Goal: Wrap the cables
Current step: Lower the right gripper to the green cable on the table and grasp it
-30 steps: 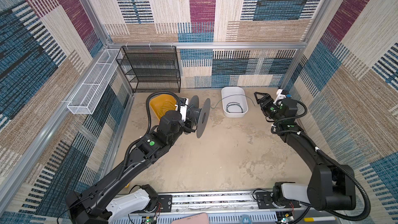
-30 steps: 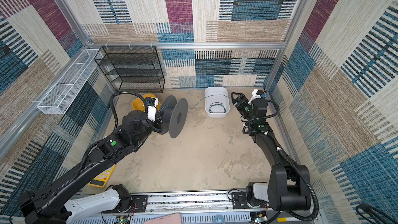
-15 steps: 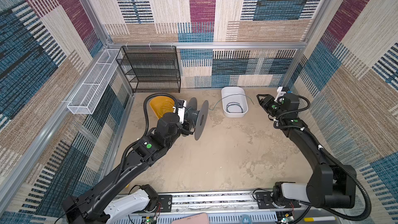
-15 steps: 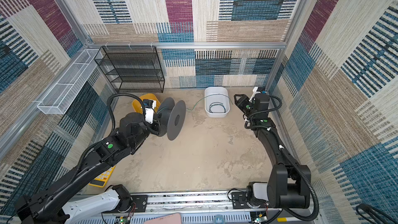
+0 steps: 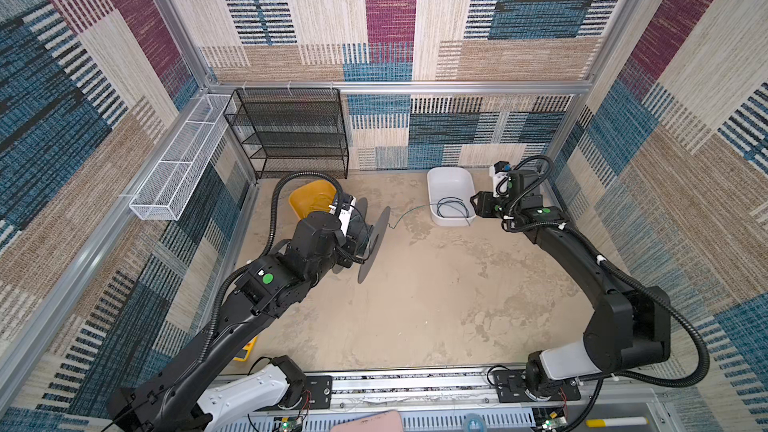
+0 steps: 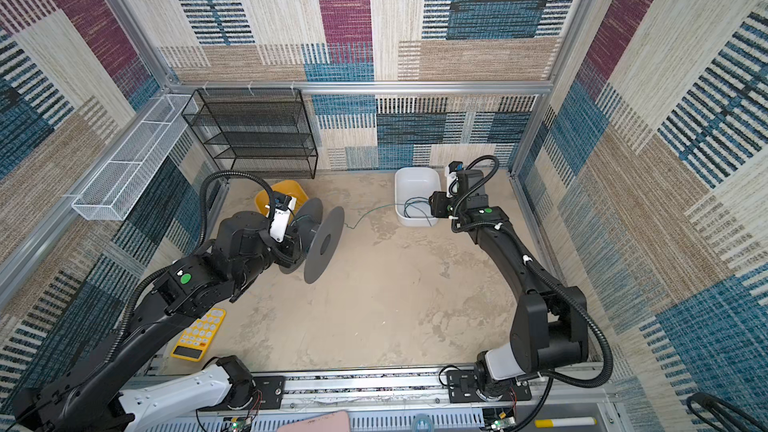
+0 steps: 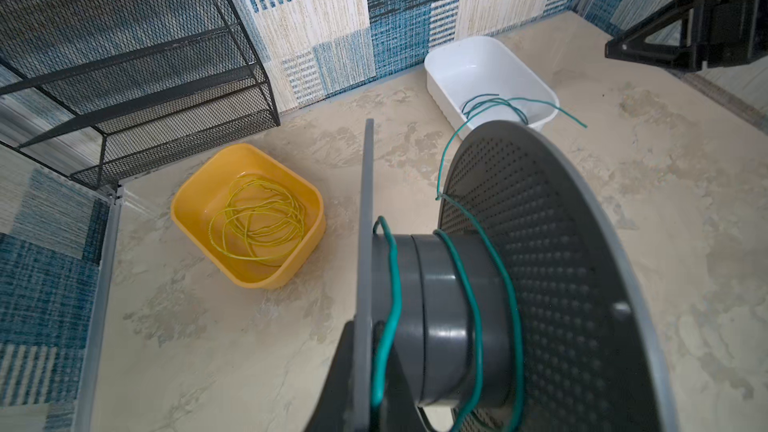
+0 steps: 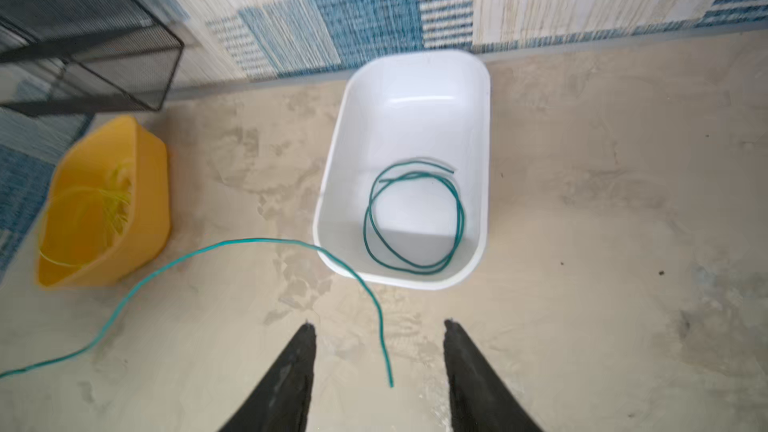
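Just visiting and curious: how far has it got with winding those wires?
Done: a few turns of teal cable sit on the grey spool that the left gripper holds. In hand: the right gripper, jaws open, straddles that cable's loose end. To do: a teal coil in the white tub and yellow wire in the yellow tub.

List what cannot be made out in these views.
The left claw grip on the spool: cut off by the left wrist view's bottom edge, masked by the wrist in both top views.
The teal cable end by the open right claw: touching the floor or not, the right wrist view cannot tell.
A pink object: cut by the bottom edge in both top views.
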### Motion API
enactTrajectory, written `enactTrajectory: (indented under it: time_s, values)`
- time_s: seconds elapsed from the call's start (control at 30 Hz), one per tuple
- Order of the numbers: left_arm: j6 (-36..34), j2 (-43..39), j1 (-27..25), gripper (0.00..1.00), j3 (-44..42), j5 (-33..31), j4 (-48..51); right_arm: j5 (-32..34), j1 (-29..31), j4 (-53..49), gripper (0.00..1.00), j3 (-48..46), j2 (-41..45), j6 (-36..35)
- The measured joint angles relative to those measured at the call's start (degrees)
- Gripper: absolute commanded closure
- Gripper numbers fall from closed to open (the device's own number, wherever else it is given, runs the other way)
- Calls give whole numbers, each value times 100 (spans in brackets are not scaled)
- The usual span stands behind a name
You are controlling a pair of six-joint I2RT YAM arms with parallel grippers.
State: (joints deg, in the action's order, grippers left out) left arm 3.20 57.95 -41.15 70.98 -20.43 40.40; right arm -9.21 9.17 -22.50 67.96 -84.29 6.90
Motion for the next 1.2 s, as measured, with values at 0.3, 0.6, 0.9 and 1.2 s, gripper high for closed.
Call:
enactTrajectory:
  time_s: [0.3,0.6,0.9,1.2]
  values:
    - [-195,17,0,100,369,138,632,-289,339,-356,45,-63,-184,-754]
    - [-334,15,2,100,468,186,765,-22,846,-520,47,-872,-52,-538]
    - [-337,-11,4,100,496,267,863,374,874,-518,62,-883,-160,-372]
    - [-356,-11,4,100,542,267,903,437,872,-415,74,-837,-446,-299]
